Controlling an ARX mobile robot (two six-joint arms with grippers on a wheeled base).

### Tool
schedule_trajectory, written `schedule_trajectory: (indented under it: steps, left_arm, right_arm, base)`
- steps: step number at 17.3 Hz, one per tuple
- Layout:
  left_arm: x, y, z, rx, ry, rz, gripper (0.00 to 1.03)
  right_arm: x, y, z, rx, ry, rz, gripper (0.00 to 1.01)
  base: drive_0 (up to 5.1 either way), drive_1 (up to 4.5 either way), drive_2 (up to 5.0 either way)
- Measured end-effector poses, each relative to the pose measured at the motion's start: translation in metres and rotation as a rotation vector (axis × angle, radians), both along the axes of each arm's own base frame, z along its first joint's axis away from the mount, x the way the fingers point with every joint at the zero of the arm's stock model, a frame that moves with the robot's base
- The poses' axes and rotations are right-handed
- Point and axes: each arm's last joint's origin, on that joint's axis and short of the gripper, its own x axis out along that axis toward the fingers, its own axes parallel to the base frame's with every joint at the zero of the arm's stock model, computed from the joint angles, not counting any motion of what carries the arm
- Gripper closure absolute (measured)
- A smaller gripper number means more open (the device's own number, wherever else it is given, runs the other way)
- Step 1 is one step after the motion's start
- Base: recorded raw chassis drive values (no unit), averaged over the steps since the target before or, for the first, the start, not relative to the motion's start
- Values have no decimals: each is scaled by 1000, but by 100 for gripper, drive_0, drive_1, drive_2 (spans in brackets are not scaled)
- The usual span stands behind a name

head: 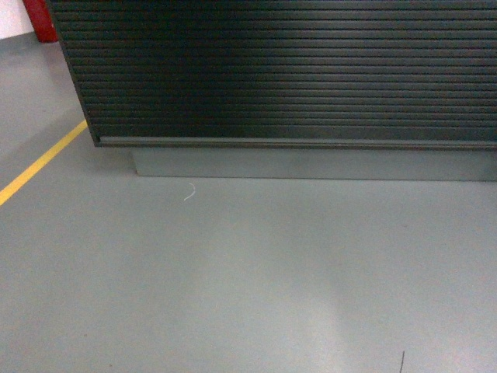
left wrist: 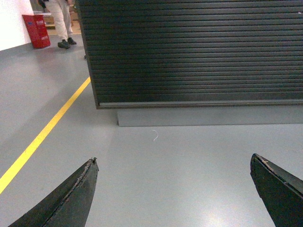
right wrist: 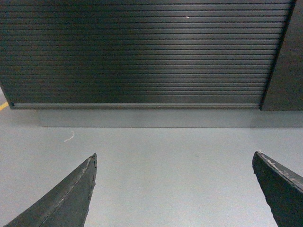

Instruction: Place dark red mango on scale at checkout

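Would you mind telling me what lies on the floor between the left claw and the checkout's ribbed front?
Bare grey floor, apart from a small white curled scrap near the checkout base, shown in the left wrist view beyond the open left claw.

Only the fingers of the two grippers were seen. The left gripper (left wrist: 174, 163) had two dark, tapering fingers (left wrist: 71, 198) with worn, pale-scuffed edges, at 7 and 5 o'clock. The right gripper (right wrist: 175, 163) matched, with fingers (right wrist: 66, 201) equally dark and scuffed.

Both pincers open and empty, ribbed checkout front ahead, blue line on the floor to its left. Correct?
Not quite: the floor line is yellow, as the left wrist view shows. The rest holds: left pincer and right pincer are open and empty, facing the ribbed checkout front.
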Motion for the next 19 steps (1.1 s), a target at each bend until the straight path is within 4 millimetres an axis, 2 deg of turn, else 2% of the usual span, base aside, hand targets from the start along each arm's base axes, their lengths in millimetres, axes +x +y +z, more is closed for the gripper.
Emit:
schedule_trajectory:
  steps: [19]
  left_arm:
    - [0,0,0,0,-2,-1,5]
  right_arm:
    - [0,0,0,0,4,0,3]
  base:
    - [-2,423,-426]
